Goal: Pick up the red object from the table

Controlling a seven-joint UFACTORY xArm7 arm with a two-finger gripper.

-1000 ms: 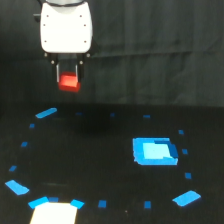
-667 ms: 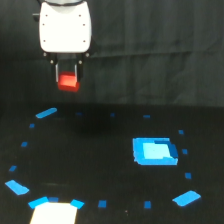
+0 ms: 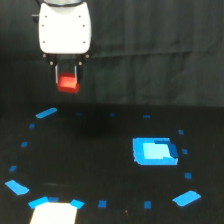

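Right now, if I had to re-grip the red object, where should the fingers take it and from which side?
Take the red object across its two side faces, coming straight down from above, as the gripper has it now, lifted off the table. It is narrower than the finger gap and chunky, so a top-down pinch should hold.

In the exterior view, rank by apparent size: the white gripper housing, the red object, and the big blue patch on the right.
1. White gripper housing, largest.
2. Big blue patch, clearly smaller.
3. Red object, smallest, held off the table in the gripper.
Camera distance differs for each, so true sizes are unsure.
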